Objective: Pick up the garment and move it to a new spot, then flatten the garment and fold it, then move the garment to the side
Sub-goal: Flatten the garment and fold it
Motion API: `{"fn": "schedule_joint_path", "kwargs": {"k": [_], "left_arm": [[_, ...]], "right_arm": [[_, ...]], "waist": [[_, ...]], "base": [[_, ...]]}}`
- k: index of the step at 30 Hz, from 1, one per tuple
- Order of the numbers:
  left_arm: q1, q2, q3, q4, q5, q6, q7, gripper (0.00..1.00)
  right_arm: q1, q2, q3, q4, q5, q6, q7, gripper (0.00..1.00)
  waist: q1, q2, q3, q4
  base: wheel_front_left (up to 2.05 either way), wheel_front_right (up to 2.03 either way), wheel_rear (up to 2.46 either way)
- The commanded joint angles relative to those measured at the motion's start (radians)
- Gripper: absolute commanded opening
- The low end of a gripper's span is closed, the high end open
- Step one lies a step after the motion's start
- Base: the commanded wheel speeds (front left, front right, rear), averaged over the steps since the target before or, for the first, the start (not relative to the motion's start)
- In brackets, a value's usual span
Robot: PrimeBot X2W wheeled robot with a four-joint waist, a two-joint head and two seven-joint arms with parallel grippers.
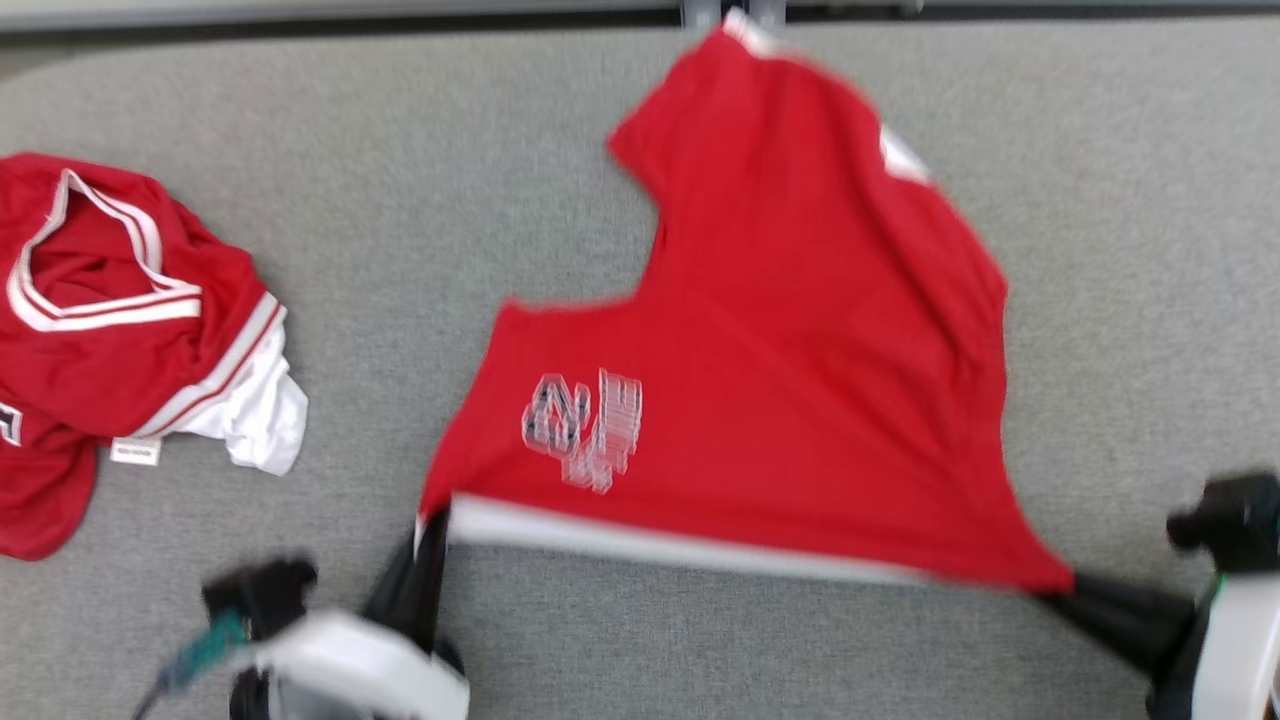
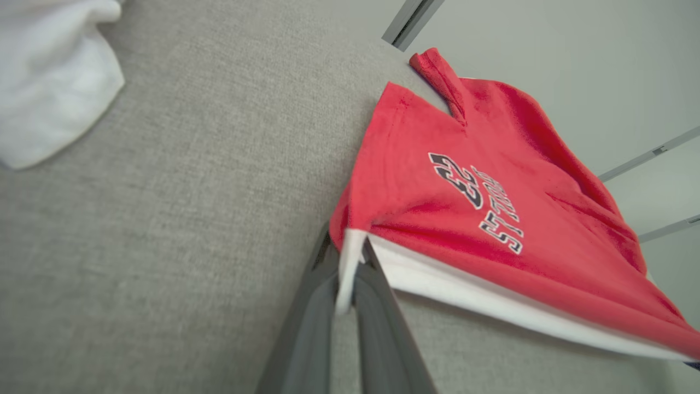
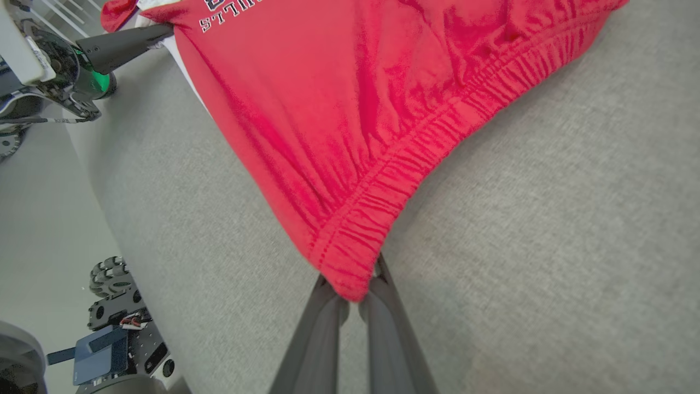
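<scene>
While the red garment (image 1: 790,330) hangs spread between the two arms above the grey bench (image 1: 400,200), each end effector is clamped shut on one near corner of it. The left end effector (image 1: 432,525) pinches the corner where a white band (image 1: 650,545) runs along the near edge; in the left wrist view its dark fingers (image 2: 377,306) close on that white hem with red cloth above them. The right end effector (image 1: 1065,590) grips the opposite near corner, and the right wrist view shows its fingertips (image 3: 328,306) squeezed on the end of a gathered elastic waistband (image 3: 415,164). Between the two grips the near edge is pulled taut, and the cloth fans away toward the far edge of the bench. Dark-and-white printed lettering with a number (image 2: 481,202) sits on the garment nearer the left grip. The head view is blurred, so whether the far part rests on the bench cannot be told. Well apart, at the left side of the bench, lies a crumpled red and white jersey (image 1: 110,330).
</scene>
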Motion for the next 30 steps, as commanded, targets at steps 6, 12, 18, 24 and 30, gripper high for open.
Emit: {"fn": "schedule_joint_path", "kwargs": {"k": [6,12,18,24,30], "left_arm": [[0.405,0.018,0.051,-0.328,-0.042,0.158,-0.003,0.00],[0.419,0.096,0.081,-0.557,-0.003,0.213,0.064,0.00],[0.229,0.198,0.098,-0.656,0.052,0.245,0.207,0.00],[-0.107,0.287,0.024,-0.610,0.099,0.235,0.459,0.00],[-0.449,0.305,-0.047,-0.427,0.104,0.195,0.676,0.00]], "right_arm": [[0.299,-0.045,-0.012,-0.043,0.025,0.000,-0.095,0.00],[0.372,0.064,-0.119,-0.066,0.040,0.000,-0.148,0.00],[0.338,0.169,-0.187,-0.096,0.056,0.000,-0.154,0.00],[0.279,0.255,-0.226,-0.145,0.150,0.000,-0.158,0.00],[0.151,0.336,-0.224,-0.122,0.272,0.000,-0.124,0.00]], "waist": [[-0.0001,0.0000,-0.142,0.011],[-0.0001,0.0000,-0.081,-0.037],[-0.0001,0.0000,-0.015,-0.108],[-0.0001,0.0000,0.051,-0.195],[-0.0001,0.0000,0.114,-0.279]], "base": [[0.00,0.00,0.00],[0.00,0.00,0.00],[0.00,0.00,0.00],[0.00,0.00,0.00],[0.00,0.00,0.00]]}}
